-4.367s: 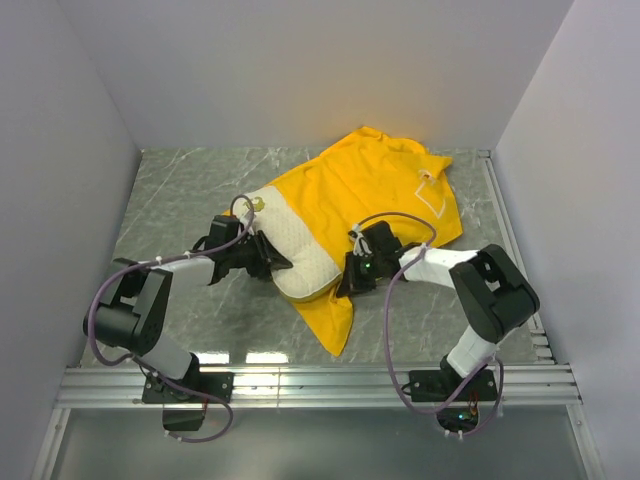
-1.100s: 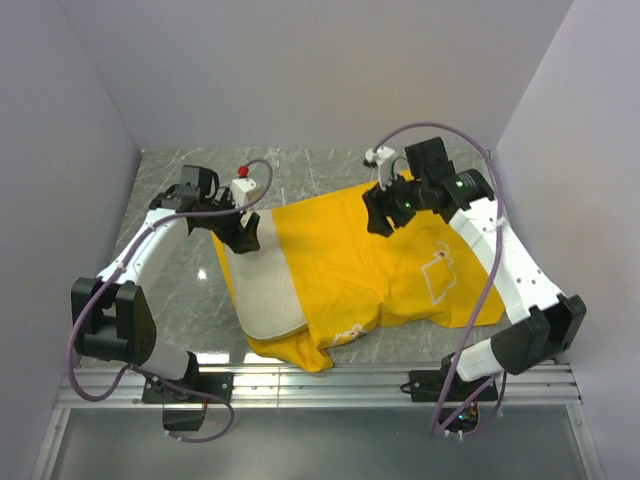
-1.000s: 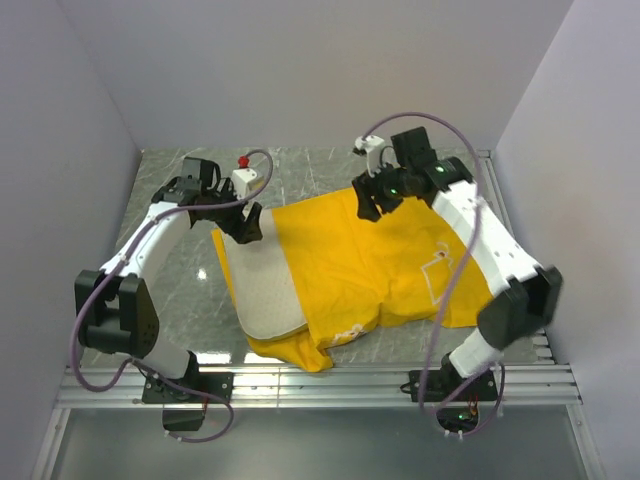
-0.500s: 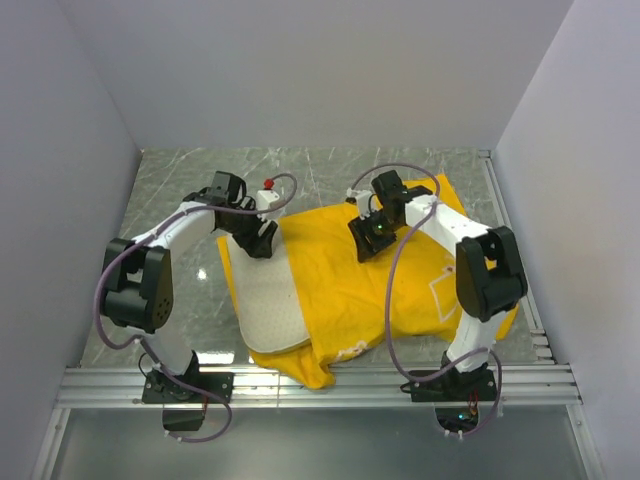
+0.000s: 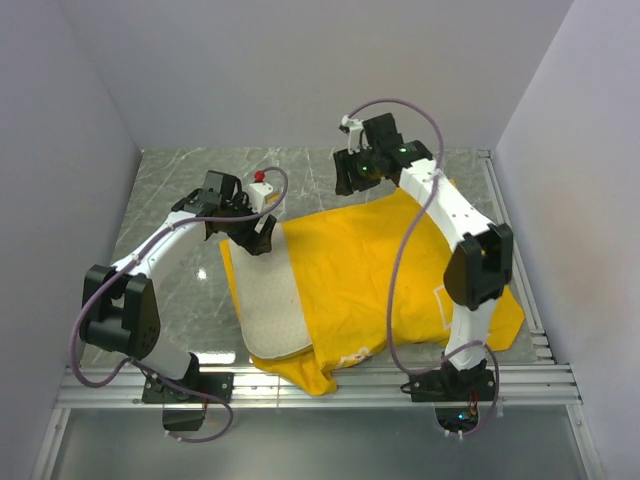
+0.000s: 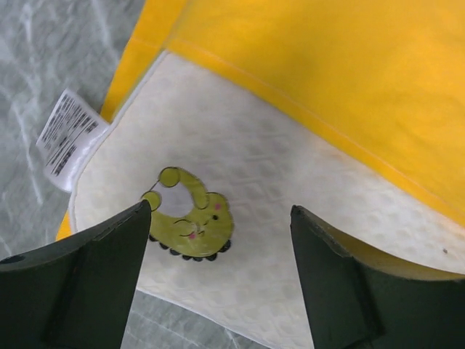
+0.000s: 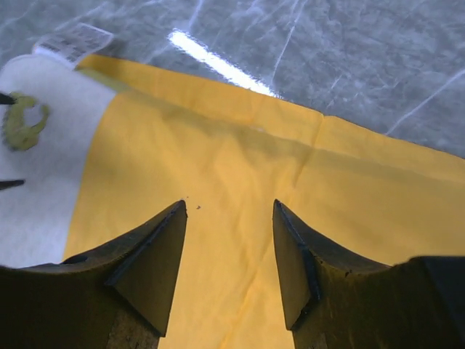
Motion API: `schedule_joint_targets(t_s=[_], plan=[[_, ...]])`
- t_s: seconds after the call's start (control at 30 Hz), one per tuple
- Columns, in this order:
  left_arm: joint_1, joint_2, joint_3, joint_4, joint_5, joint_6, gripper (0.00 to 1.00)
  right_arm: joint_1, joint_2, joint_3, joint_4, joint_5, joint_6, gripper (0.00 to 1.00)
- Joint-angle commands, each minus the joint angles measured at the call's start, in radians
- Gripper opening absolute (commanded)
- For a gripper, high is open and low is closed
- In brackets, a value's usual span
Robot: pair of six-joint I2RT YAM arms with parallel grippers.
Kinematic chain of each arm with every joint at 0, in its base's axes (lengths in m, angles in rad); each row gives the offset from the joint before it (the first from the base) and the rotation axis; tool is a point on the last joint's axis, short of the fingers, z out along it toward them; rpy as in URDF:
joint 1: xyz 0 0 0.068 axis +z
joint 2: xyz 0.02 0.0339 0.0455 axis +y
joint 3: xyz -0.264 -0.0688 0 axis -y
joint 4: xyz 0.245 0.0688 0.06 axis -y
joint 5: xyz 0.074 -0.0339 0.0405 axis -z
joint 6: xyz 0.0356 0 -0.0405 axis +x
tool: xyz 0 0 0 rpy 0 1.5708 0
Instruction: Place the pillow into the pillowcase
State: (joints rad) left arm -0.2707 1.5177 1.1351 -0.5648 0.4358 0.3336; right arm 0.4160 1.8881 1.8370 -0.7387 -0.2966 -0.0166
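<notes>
Found the pillow point(image 5: 268, 295) lying flat on the worktop point(image 5: 170, 200), toward the left side, its right-hand portion tucked under the top layer of the pillowcase point(image 5: 380, 270) and a broad cream strip exposed along the left. Noted yellow fabric showing beyond the exposed strip at its far-left and near edges; judged the lower layer of the case to lie under the pillow. Confirmed in the left wrist view the printed logo point(image 6: 190, 218) and the white tag point(image 6: 69, 139) at the uncovered far corner, the case hem crossing the pillow diagonally just beyond them. Observed the left gripper point(image 5: 256, 236) poised over that corner, jaws wide apart, gripping nothing. Observed the right gripper point(image 5: 350, 180) raised above the far edge of the pillowcase, jaws likewise parted, only fabric and worktop visible between them, nothing held. Rated insertion as part done: entry into the opening made, but cannot tell how deep the hidden end sits. Left to do: draw the hem over the exposed strip, or push the pillow further in, until logo corner and near corner are covered.
</notes>
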Motion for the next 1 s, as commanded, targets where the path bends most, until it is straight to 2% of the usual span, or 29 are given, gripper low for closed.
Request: schedule_joint_targets(t_s=[0.0,0.27,0.33,0.37,0.4,0.43,0.5,0.53,0.57,0.63,0.67,0.77,0.8,0.87,0.97], plan=[[-0.004,0.016,0.006,0.046,-0.116,-0.09,0.84,0.012,0.158,0.056,-0.011,0.047,0.066,0.58],[-0.005,0.05,-0.067,0.072,-0.203,-0.097,0.88,0.018,0.339,0.149,0.006,0.016,0.09,0.62],[-0.004,0.074,-0.058,0.072,-0.218,-0.105,0.88,0.021,0.367,0.148,-0.002,-0.002,0.08,0.56],[-0.004,0.081,-0.055,0.075,-0.22,-0.102,0.86,0.02,0.382,0.142,-0.008,-0.036,0.078,0.5],[-0.004,0.087,-0.054,0.08,-0.223,-0.096,0.85,0.02,0.385,0.136,-0.008,-0.048,0.075,0.36],[-0.004,0.101,-0.048,0.079,-0.223,-0.091,0.83,0.02,0.385,0.125,-0.01,-0.059,0.076,0.28],[-0.002,0.12,-0.038,0.069,-0.197,-0.074,0.73,0.018,0.373,0.123,-0.013,-0.099,0.087,0.1],[-0.004,0.137,-0.034,0.06,-0.184,-0.067,0.68,0.02,0.362,0.122,-0.014,-0.122,0.095,0.09],[-0.004,0.144,-0.035,0.065,-0.155,-0.064,0.55,0.023,0.333,0.12,-0.014,-0.154,0.098,0.08],[-0.004,0.156,-0.035,0.074,-0.114,-0.044,0.36,0.027,0.301,0.108,-0.007,-0.199,0.107,0.04],[-0.004,0.157,-0.031,0.077,-0.097,-0.038,0.21,0.035,0.269,0.105,0.005,-0.213,0.113,0.0],[-0.004,0.164,-0.006,0.091,-0.025,-0.024,0.04,0.064,0.229,0.119,0.01,-0.269,0.119,0.0],[-0.004,0.159,-0.002,0.103,0.007,-0.022,0.01,0.072,0.224,0.126,0.009,-0.286,0.121,0.0],[-0.005,0.133,0.0,0.14,0.05,-0.013,0.0,0.092,0.212,0.13,0.001,-0.317,0.126,0.03],[-0.005,0.082,-0.021,0.193,0.116,-0.005,0.0,0.113,0.187,0.079,0.021,-0.332,0.152,0.0]])
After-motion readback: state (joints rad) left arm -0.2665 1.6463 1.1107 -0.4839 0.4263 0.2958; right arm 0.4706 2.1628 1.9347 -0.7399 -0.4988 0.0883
